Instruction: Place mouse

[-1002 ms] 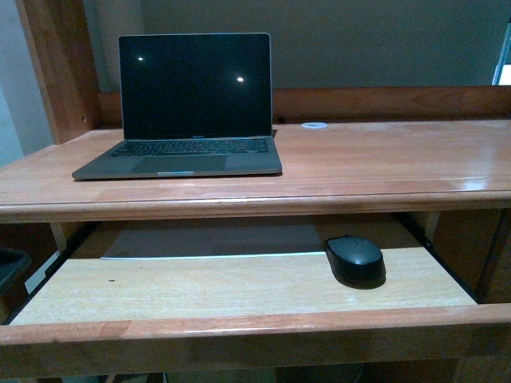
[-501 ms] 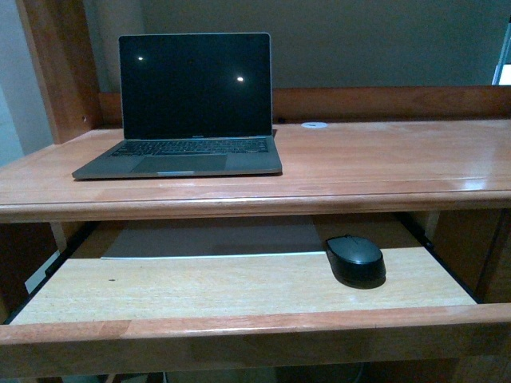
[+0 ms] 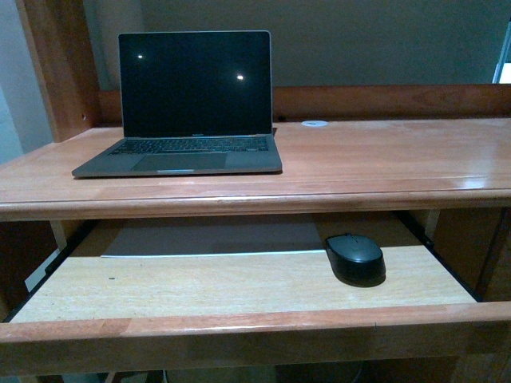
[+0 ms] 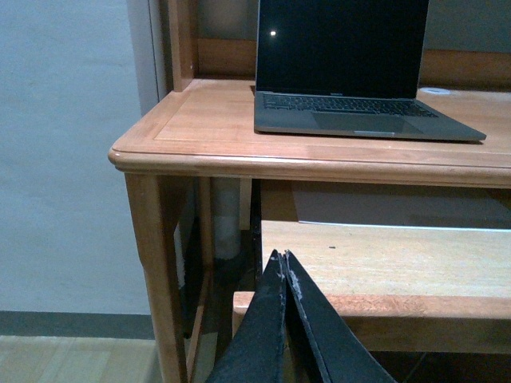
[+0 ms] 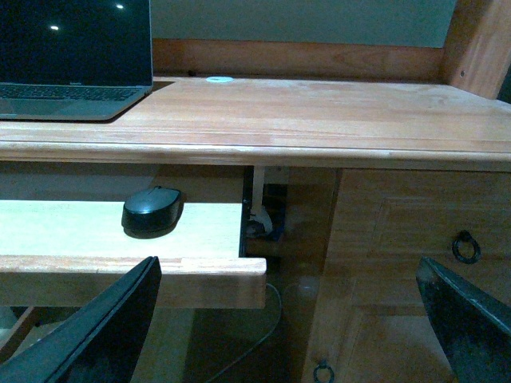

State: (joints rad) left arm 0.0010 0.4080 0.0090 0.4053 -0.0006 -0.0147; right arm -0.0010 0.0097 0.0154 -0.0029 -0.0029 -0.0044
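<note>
wall [image 3: 359, 40]: grey-green, running behind everything I face.
desk [image 3: 383, 159]: reddish glossy wood with a raised rail along the back and an upright post at the back left corner.
tray [image 3: 200, 287]: pale board pulled out toward me under the desk top, with a reddish lip along its front edge.
cupboard door [image 5: 399, 231]: under the desk top, to the right of the tray, with a dark ring handle [image 5: 465, 246].
laptop [image 3: 192, 112]: grey and open, screen dark with two small glints, on the left half of the desk top with its keyboard toward me.
sheet [image 3: 211, 238]: flat and grey, at the back of the tray in the shadow under the desk top.
right gripper [image 5: 287, 263]: my two fingers are spread wide with nothing between them, low in front of the tray's right end.
left gripper [image 4: 282, 259]: my fingers are pressed tip to tip, empty, low by the desk's left front corner.
mouse [image 3: 354, 258]: black, lying on the right part of the tray, just right of the sheet's end and below the desk top's front edge, well apart from both my grippers. Its long axis seems to run from the tray's front lip toward the back; I cannot tell which end carries the buttons.
disc [image 3: 314, 124]: small and white, flat on the desk top near the back rail, right of the laptop.
</note>
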